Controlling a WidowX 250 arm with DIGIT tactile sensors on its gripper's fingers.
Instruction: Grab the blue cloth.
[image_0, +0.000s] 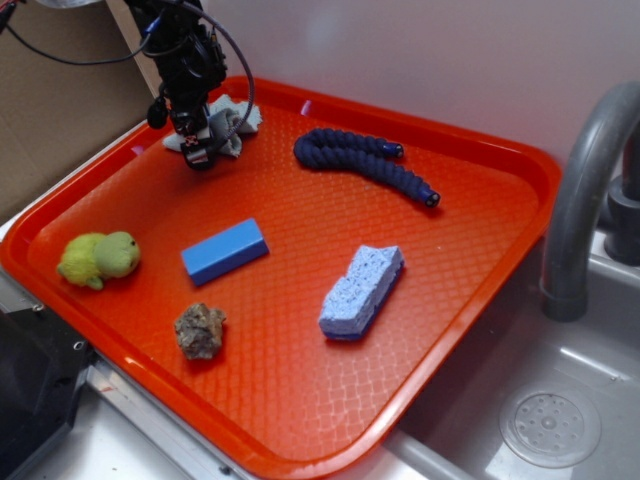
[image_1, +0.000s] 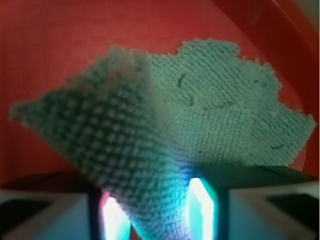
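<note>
A: Orange plastic first: the tray (image_0: 300, 400) takes up most of the exterior view, its near corner pointing toward the camera, with a metal sink (image_0: 560, 420) just beside its right edge.

B: What lies nearest on it?

A: A brown rock (image_0: 200, 331) close to the near-left rim. Just beyond it is a blue block (image_0: 225, 251), and further left a yellow-green plush toy (image_0: 98, 258) by the left corner. A speckled light-blue sponge (image_0: 362, 291) lies out in the middle, to the right of the block.

B: And farther back?

A: A dark navy twisted rope (image_0: 365, 164) curves along the far side. The grey faucet (image_0: 590, 190) rises at the right, past the tray's edge.

B: Where is the blue cloth?

A: In the far-left corner of the tray, a crumpled pale grey-blue heap (image_0: 232, 122) with the black arm standing directly over it.

B: Is the pincer (image_0: 198, 152) clenched?

A: Not yet; it is still closing on the fabric. The wrist view shows a fold of the blue cloth (image_1: 150, 145) between the two fingers (image_1: 202, 210), peaked up toward the lens, while the rest spreads over the tray floor (image_1: 60, 45) behind.
</note>
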